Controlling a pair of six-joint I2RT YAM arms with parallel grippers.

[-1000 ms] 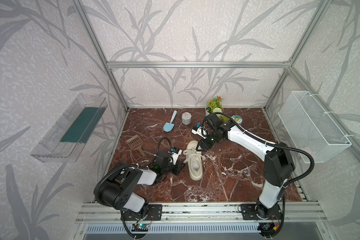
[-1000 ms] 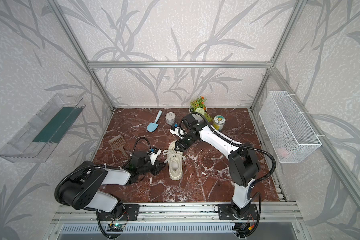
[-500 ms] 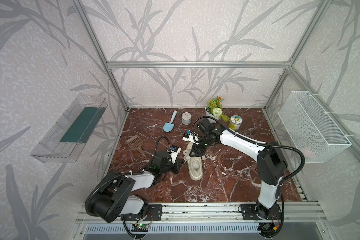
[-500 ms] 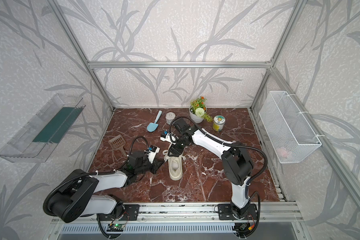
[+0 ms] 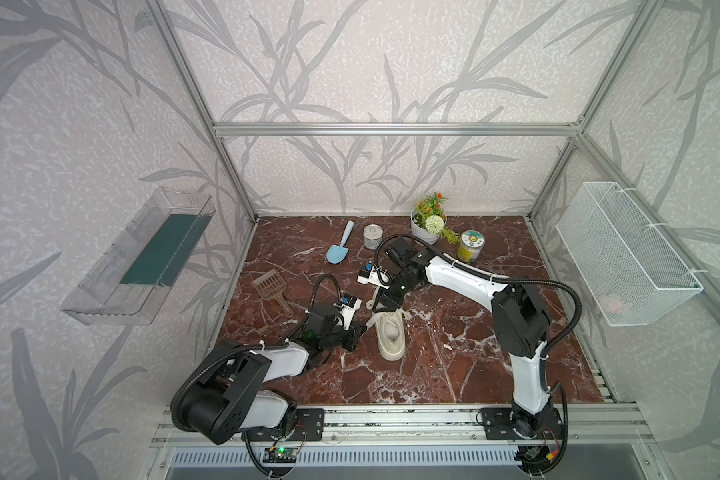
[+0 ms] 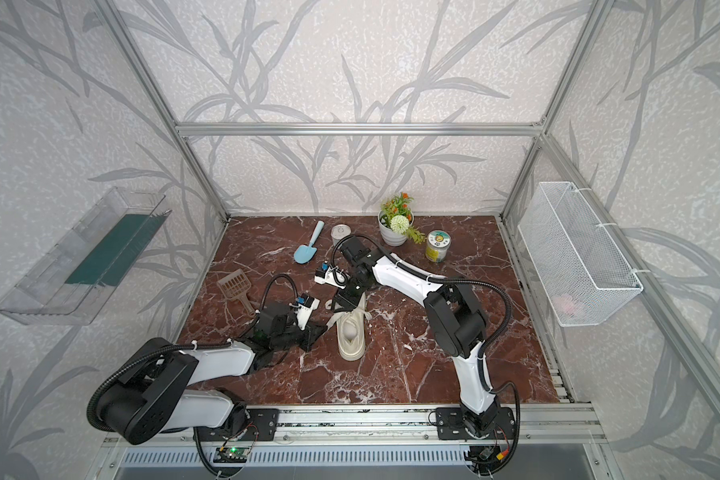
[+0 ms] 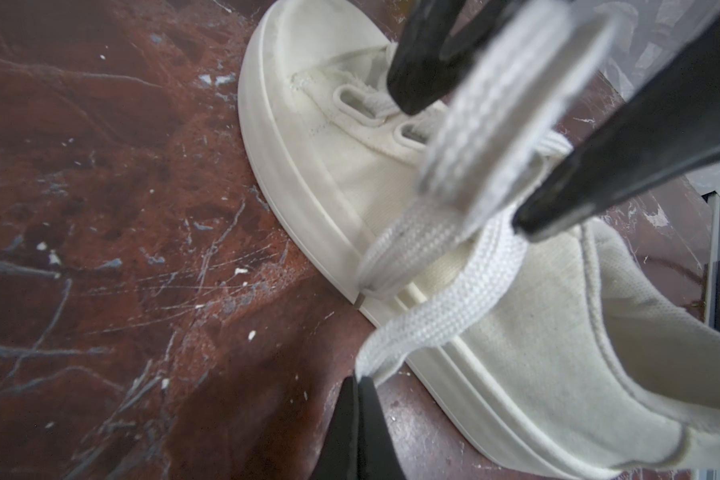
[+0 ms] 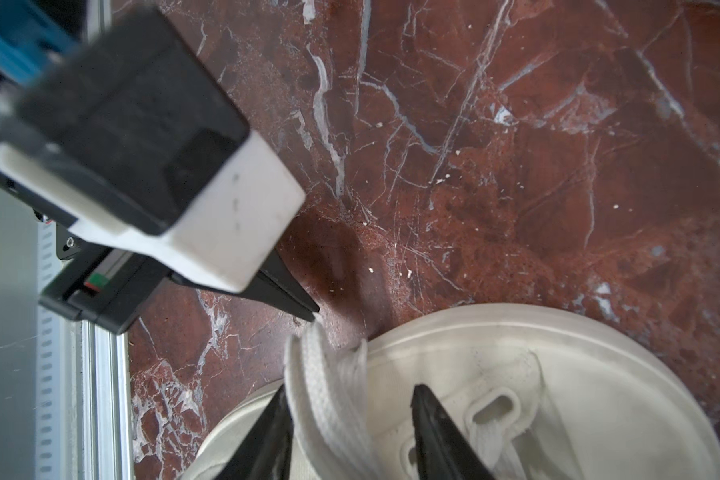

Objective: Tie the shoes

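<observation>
Since a second ago my right gripper has come in from the right of the toe and now hangs over the front of the sneaker, with that arm's elbow swung toward the middle. Its jaws stand apart astride an upstanding loop of the lace. The loop leans on one finger and stands clear of the other, so nothing is clamped there. My left gripper has stayed low at the sneaker's left side, closed tight on a strand of the lace that runs up toward the eyelets. Only that arm's shoulder and elbow have sunk toward the front rail. The sneaker has not shifted: it stands on its sole mid-table, toe to the back wall and heel to the rail.

Bare marble table lies open to the right of the sneaker and in front of the heel as far as the rail. The brown scoop lies near, left of my left wrist. Behind my right wrist the blue trowel, tin can, plant pot and jar line the back edge.
</observation>
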